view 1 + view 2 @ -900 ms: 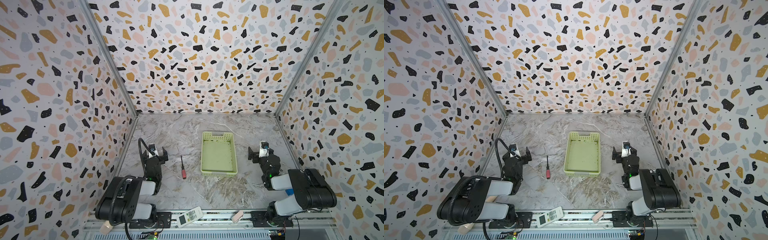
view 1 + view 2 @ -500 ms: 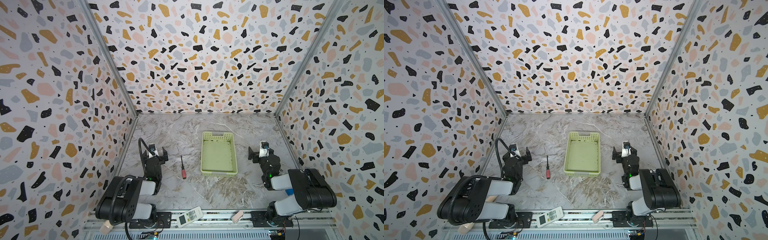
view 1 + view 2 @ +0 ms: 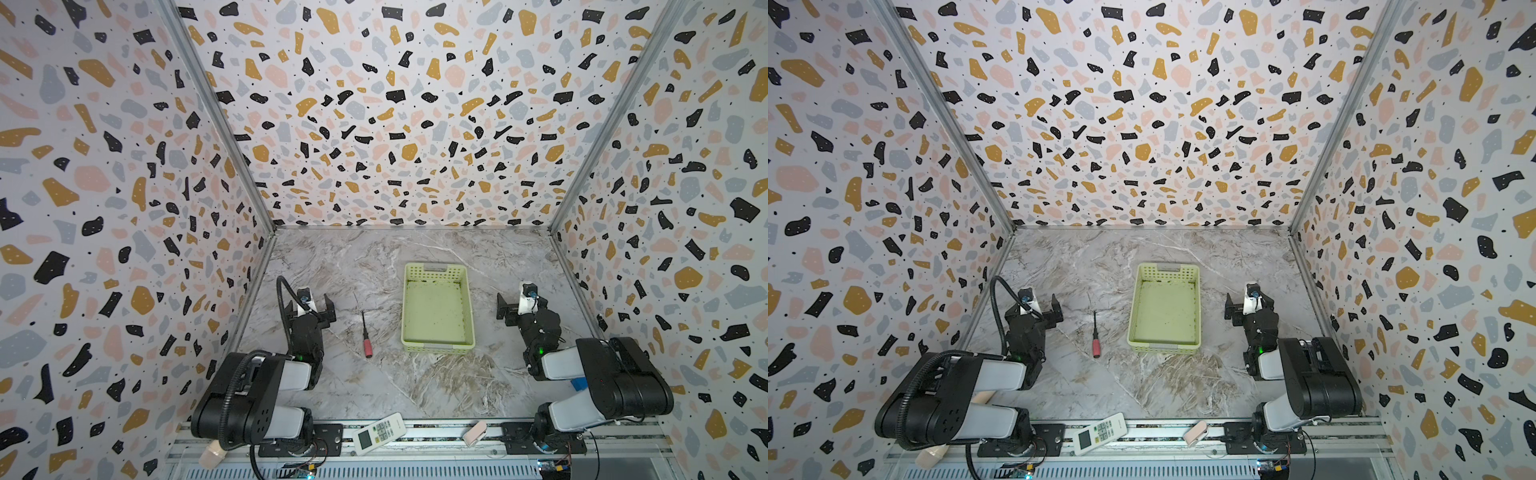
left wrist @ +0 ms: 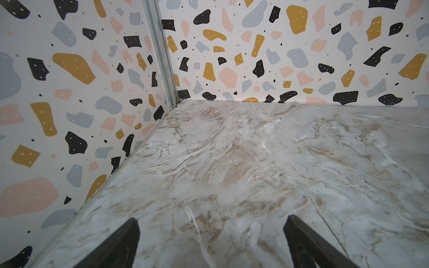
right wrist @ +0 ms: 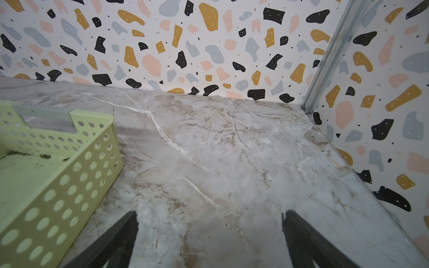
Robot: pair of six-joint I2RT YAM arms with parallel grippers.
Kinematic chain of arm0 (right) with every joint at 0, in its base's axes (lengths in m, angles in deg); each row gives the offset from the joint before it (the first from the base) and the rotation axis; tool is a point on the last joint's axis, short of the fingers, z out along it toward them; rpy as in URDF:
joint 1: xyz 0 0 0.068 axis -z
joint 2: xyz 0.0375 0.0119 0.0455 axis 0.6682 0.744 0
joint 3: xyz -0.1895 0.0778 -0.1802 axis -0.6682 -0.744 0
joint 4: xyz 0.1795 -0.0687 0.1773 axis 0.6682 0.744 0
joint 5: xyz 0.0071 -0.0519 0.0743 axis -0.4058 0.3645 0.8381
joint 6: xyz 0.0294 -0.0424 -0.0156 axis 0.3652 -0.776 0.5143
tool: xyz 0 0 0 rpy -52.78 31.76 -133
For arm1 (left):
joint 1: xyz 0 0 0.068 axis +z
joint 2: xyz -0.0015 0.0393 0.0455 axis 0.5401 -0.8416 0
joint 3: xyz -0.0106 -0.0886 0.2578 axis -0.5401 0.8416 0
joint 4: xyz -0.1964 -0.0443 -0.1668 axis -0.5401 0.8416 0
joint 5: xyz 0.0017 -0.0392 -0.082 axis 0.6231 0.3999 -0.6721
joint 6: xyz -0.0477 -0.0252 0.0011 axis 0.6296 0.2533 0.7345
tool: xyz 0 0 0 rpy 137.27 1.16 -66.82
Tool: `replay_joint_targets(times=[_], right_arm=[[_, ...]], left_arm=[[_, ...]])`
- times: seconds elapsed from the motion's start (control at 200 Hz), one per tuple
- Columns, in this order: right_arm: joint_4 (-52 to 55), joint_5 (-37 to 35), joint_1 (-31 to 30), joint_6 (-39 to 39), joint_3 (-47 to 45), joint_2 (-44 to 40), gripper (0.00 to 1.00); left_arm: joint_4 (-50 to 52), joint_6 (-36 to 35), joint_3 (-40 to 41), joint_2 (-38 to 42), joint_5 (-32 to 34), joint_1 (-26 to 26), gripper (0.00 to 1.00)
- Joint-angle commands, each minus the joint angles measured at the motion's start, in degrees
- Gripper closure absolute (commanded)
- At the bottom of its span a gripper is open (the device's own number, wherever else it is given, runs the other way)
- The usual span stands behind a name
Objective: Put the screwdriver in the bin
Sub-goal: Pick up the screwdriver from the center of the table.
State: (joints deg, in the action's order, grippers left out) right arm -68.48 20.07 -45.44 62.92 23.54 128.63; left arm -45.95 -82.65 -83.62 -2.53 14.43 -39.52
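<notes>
Screwdriver (image 3: 366,338) lies unmoved in both top views, between the left gripper (image 3: 311,309) and the bin (image 3: 434,272); nothing has shifted. Left wrist view: jaws spread over bare table (image 4: 232,150). Right wrist view: right gripper (image 5: 209,214) spread, bin alongside.

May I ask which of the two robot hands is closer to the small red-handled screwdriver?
The left hand: it sits beside the screwdriver, while the pale yellow-green perforated plastic bin separates the screwdriver from the right hand.
</notes>
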Motion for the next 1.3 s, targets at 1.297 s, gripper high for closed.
replay_joint_targets(times=[1.297], right_arm=[[81.6, 10.4, -0.8, 18.4, 31.9, -36.8, 0.01]], left_arm=[[73.7, 8.9, -34.4, 24.0, -37.6, -3.1, 0.00]])
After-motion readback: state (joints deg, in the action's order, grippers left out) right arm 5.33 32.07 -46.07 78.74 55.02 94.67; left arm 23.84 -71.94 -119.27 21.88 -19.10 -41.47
